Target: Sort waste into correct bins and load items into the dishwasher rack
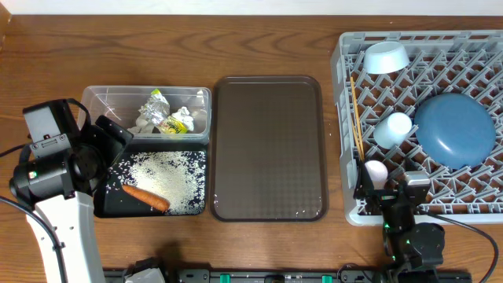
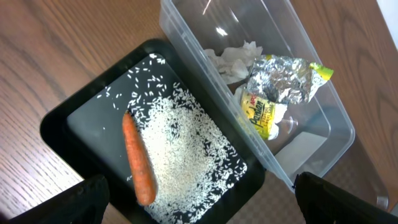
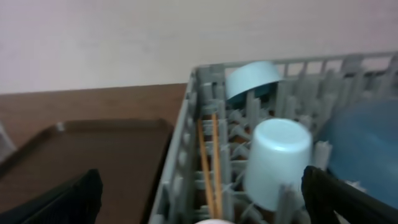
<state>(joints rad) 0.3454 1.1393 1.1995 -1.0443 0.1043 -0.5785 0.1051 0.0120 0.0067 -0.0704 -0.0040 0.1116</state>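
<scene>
Orange carrot (image 2: pixel 138 163) and white rice (image 2: pixel 180 155) lie in the black tray (image 2: pixel 81 124); at its 12 o'clock overhead, the clear plastic tub (image 1: pixel 90 106) holds crumpled tissue (image 2: pixel 233 59) and a foil-lined yellow wrapper (image 2: pixel 273 93), its red lettering unreadable. At 3 o'clock, beyond a brown serving tray (image 1: pixel 267 141), the grey lattice rack (image 1: pixel 343 94) carries plate (image 1: pixel 456 130), blue cup (image 1: pixel 393 128), pink cup (image 1: pixel 376 173), bowl (image 1: pixel 386 57) and chopsticks (image 1: pixel 356 118). Left jaws and right jaws gape wide, empty

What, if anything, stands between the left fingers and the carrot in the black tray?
Nothing visible does. The carrot lies uncovered in the black tray, at the edge of the rice, below the open left fingers. The clear tub sits alongside the tray, out of the path.
</scene>
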